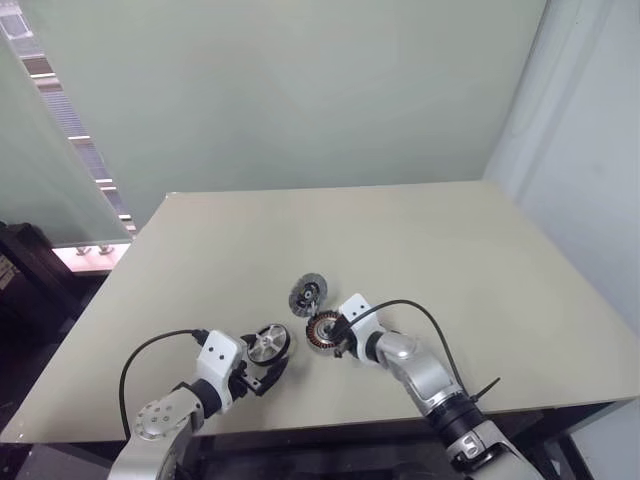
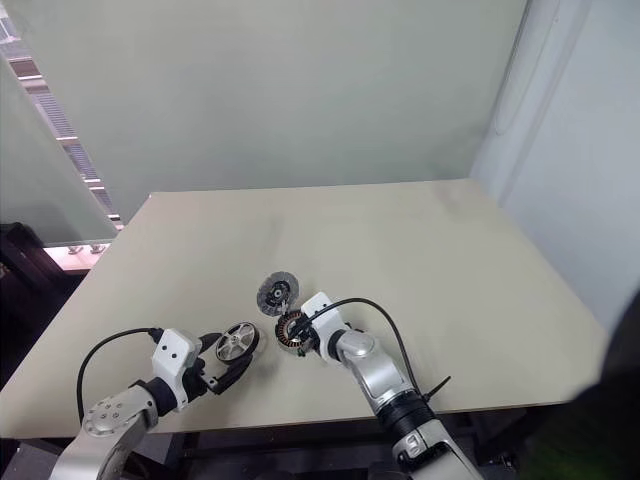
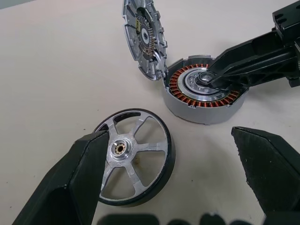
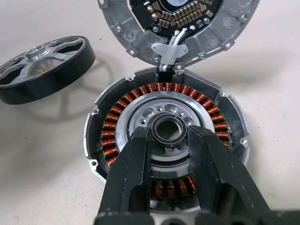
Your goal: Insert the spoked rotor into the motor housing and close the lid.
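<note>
The spoked rotor (image 3: 133,157) hangs tilted above the counter (image 1: 450,260), not yet in the housing. It sits between the spread fingers of the left pincer (image 1: 262,372), which stands wide open and carries it on one finger. One finger overlaps its rim in the left wrist view.

Just beyond and to that pincer's right is the motor housing (image 4: 164,140), open, its ring of copper coils bare. The lid (image 4: 180,23) stands tilted up at its far edge, joined by a short wire.

The right pincer (image 4: 169,136) is partly closed, its fingertips on either side of the dark centre ring, apparently steadying the housing.

The step in hand looks like holding the rotor ready by the housing. Next, the left pincer should carry it over the housing, so the right pincer must clear the centre first.

The counter's near edge is close behind both pincers, with open room ahead and to the sides.
</note>
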You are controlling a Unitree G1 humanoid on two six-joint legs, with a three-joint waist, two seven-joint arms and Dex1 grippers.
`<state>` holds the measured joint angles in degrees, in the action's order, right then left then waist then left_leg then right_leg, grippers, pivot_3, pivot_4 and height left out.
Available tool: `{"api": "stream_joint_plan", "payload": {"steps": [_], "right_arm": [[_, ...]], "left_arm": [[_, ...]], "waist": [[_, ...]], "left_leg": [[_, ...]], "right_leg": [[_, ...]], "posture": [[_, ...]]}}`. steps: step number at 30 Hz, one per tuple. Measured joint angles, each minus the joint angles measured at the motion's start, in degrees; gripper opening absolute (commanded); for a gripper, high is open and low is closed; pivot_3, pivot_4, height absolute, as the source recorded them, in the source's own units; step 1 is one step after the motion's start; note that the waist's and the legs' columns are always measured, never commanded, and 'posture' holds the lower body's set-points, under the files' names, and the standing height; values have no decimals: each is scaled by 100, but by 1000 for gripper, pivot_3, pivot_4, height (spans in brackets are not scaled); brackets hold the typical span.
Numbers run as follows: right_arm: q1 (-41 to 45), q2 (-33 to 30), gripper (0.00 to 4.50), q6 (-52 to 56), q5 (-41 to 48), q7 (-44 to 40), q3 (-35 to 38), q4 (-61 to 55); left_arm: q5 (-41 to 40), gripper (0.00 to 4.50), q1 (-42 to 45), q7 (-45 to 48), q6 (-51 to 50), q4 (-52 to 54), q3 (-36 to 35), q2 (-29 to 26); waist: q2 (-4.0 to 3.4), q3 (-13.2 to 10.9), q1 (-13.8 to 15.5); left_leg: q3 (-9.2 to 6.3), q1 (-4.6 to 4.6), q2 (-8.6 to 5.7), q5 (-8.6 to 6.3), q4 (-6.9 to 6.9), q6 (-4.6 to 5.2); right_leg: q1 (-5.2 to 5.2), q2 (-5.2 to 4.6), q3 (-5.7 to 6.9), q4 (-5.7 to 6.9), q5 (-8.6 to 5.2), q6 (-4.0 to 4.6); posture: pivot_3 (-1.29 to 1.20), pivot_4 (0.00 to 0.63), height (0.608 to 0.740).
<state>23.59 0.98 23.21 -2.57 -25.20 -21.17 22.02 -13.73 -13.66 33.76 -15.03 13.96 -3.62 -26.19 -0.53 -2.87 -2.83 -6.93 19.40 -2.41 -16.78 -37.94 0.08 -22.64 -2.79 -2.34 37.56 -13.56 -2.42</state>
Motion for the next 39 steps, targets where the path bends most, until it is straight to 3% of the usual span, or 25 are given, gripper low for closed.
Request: {"api": "stream_joint_plan", "payload": {"steps": [39], "right_arm": [[39,28,1165,-152,-59,6,6,148]], "left_arm": [[-54,4500,-14,68,48,-43,-59,27]], "waist": [[0,0,1]], "left_leg": [[-1,1,0,0,0,-1]], "right_leg": [[-10,0,0,0,0,0]], "posture": [[0,0,740]]}}
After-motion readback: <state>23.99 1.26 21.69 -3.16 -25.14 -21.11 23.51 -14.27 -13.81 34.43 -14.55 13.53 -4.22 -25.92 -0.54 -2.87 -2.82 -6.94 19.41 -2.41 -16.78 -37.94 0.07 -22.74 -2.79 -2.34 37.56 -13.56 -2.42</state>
